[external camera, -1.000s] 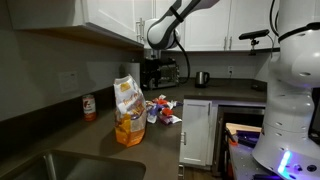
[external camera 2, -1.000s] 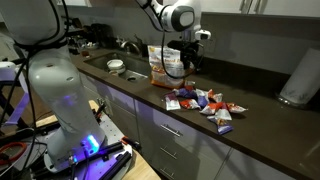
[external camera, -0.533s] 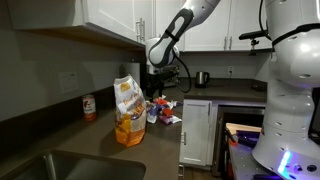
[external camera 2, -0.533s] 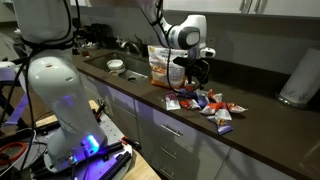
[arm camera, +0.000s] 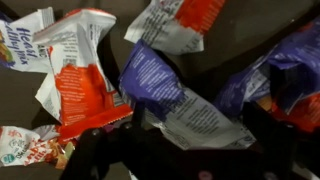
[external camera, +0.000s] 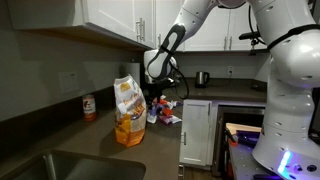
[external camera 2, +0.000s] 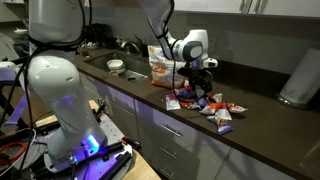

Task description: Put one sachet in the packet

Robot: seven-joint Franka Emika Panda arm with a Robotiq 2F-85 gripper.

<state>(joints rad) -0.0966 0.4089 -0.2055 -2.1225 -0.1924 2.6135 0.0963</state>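
The packet (external camera: 128, 110) is a tall crinkly clear bag with white and orange print, standing upright on the dark counter; it also shows in an exterior view (external camera 2: 160, 65). A pile of several sachets (external camera: 165, 111) lies beside it and shows in both exterior views (external camera 2: 208, 105). My gripper (external camera 2: 197, 91) is down on the near end of that pile (external camera: 159, 98). In the wrist view the dark fingers (arm camera: 195, 150) stand open on either side of a purple and white sachet (arm camera: 170, 95). An orange and white sachet (arm camera: 80, 75) lies to its left.
A small red-labelled can (external camera: 89, 107) stands by the wall behind the packet. A sink (external camera: 70, 165) is set in the counter in front. A kettle (external camera: 201, 78) stands farther back. A bowl (external camera 2: 116, 67) sits in the sink and a white roll (external camera 2: 296, 84) stands on the counter.
The arm has swung down to the sachet pile. The gripper now sits low on the sachets. The packet has not moved.
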